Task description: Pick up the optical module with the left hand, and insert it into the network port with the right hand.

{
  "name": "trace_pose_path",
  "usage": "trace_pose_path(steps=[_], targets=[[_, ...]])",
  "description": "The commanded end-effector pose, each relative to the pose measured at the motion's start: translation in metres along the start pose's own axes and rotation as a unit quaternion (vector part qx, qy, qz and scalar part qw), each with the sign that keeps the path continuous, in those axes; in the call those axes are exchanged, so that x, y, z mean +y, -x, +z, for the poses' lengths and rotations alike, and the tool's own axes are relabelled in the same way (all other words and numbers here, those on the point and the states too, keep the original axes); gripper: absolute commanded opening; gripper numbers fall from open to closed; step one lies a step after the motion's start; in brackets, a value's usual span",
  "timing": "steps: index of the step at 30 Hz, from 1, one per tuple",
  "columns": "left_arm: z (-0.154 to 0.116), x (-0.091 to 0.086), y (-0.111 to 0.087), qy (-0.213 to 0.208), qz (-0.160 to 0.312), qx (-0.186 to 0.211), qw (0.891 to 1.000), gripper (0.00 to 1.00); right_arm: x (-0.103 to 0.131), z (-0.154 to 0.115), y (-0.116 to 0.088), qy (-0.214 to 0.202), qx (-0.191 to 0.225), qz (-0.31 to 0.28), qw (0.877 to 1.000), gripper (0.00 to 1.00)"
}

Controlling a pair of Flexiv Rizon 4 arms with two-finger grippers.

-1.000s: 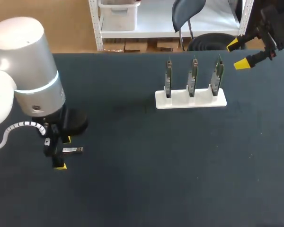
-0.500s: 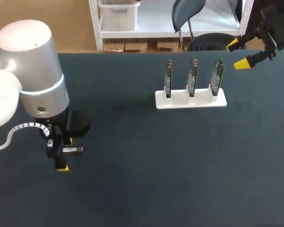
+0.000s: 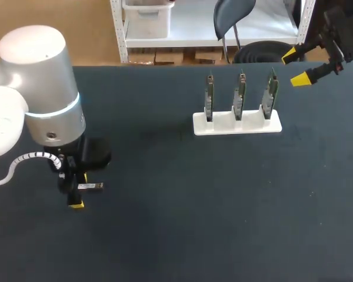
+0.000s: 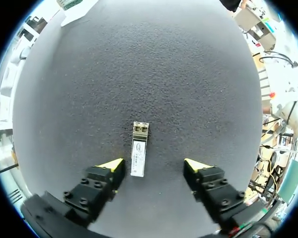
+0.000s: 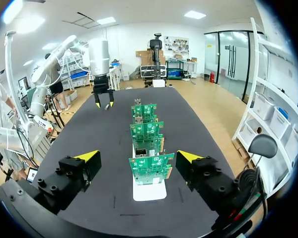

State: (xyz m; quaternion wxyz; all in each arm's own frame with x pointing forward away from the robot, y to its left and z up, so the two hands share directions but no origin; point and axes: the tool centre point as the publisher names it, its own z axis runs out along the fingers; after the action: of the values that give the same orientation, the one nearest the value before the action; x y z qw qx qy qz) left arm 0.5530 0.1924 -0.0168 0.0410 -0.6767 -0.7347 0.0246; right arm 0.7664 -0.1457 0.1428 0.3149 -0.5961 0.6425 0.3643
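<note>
The optical module, a small silver bar, lies flat on the dark table at the left. My left gripper points down over it. In the left wrist view the module lies between the open fingers of this gripper, close to one yellow tip and apart from the other. Three green boards with network ports stand upright in a white holder at the back right. My right gripper hangs open above the table's far right corner. In its wrist view that gripper looks along the row of boards.
The dark table stretches between the module and the holder. My left arm's large grey wrist overhangs the table's left side. In the right wrist view my left arm's gripper shows at the table's far end.
My left arm has shifted slightly over the module, and its fingers have drawn a little closer together around it. The right arm has not moved.
</note>
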Motion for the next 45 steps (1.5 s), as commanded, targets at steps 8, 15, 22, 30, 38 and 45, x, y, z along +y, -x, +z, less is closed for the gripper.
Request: trace_pose_path(steps=[8, 15, 22, 30, 38, 45], targets=[[0.006, 0.002, 0.004, -0.002, -0.007, -0.002, 1.000, 0.00, 0.003, 0.000, 0.000, -0.003, 0.001, 0.000, 1.000, 1.00], [0.007, 0.003, 0.008, -0.001, -0.012, -0.008, 1.000, 0.00, 0.003, 0.000, 0.000, -0.003, 0.001, 0.000, 1.000, 1.00], [-0.005, 0.024, 0.012, 0.022, -0.067, -0.054, 0.996, 0.00, 0.003, 0.000, 0.000, -0.003, 0.001, 0.000, 1.000, 1.00], [-0.057, 0.094, 0.022, 0.086, -0.200, -0.214, 0.952, 0.00, 0.003, 0.000, 0.000, -0.003, 0.001, 0.000, 1.000, 1.00], [-0.157, 0.189, 0.064, 0.203, -0.211, -0.385, 0.875, 0.00, 0.003, 0.000, 0.000, -0.003, 0.001, 0.000, 1.000, 1.00], [-0.225, 0.236, 0.142, 0.220, -0.154, -0.518, 0.812, 0.00, 0.003, 0.000, 0.000, -0.003, 0.001, 0.000, 1.000, 1.00]])
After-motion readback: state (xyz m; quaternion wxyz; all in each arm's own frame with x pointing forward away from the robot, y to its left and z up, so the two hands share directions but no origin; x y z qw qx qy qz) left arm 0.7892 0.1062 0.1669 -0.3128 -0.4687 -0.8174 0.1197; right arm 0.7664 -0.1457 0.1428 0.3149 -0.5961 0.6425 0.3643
